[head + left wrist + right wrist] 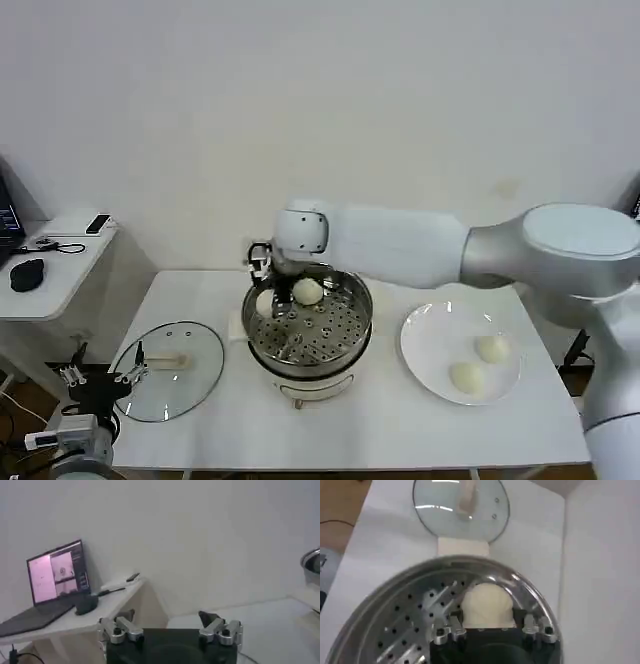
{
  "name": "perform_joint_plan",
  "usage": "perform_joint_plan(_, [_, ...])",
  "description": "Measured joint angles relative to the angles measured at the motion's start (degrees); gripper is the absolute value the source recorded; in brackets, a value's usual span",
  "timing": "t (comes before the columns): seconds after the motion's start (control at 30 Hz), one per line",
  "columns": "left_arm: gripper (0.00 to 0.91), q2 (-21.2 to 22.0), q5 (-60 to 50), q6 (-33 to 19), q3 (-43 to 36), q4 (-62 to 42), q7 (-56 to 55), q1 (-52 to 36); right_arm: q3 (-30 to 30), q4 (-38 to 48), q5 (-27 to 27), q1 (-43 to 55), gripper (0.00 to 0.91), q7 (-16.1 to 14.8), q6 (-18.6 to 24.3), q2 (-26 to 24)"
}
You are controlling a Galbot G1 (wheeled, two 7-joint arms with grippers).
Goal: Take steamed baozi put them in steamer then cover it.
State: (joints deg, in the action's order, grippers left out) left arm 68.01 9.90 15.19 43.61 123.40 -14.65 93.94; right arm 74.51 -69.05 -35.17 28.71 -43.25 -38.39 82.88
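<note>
Baozi [487, 604] sits clamped between the right gripper's [490, 628] jaws inside the steamer [410, 605]. Left gripper [169, 625] waits beside the tabletop [200, 300], jaws wide.

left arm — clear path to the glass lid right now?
Probably yes. The left claw sits open at the table's near left corner, right beside the glass lid, which lies flat with its handle up and nothing on it or between them.

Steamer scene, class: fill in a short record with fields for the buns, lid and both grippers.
Steamer: open, lid off
Buns in steamer: two; one free, one between the right gripper's fingers
Buns on plate: two
Glass lid: flat on the table, left of the steamer
Right gripper: inside the steamer, shut on a bun
Left gripper: open, idle by the lid
</note>
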Motion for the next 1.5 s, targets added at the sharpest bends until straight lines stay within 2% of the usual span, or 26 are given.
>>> perform_joint_plan(0.53, [0.907,-0.1,0.08,0.02,-0.1,0.0,-0.02,-0.38,-0.13,3.77,2.55,-3.02,0.675,-0.1,-0.55,2.2])
perform_joint_plan(0.57, [0.907,-0.14,0.09,0.04,-0.08,0.02,-0.01,-0.4,-0.15,3.78,2.62,-3.03,0.907,-0.02,-0.52,2.18])
perform_joint_plan(0.9, [0.907,-0.07,0.1,0.12,0.04,0.49,-0.02,-0.27,-0.54,1.85,2.53,-0.91,0.907,-0.79,-0.07,0.07])
perform_joint_plan(1.13, [0.907,0.16,0.11,0.15,-0.19,0.92,-0.01,-0.29,0.35,-3.82,2.8,4.61,0.907,-3.01,1.28,-6.15])
perform_joint_plan(1.33, [0.907,0.15,0.06,0.58,-1.06,1.72,0.02,-0.63,1.73,-10.78,4.57,9.26,0.907,-5.75,3.09,-15.48])
perform_joint_plan(1.5, [0.907,-0.04,-0.34,0.67,-1.97,2.3,0.06,-0.45,2.48,-16.94,7.8,10.62,0.907,-7.59,5.01,-25.25])
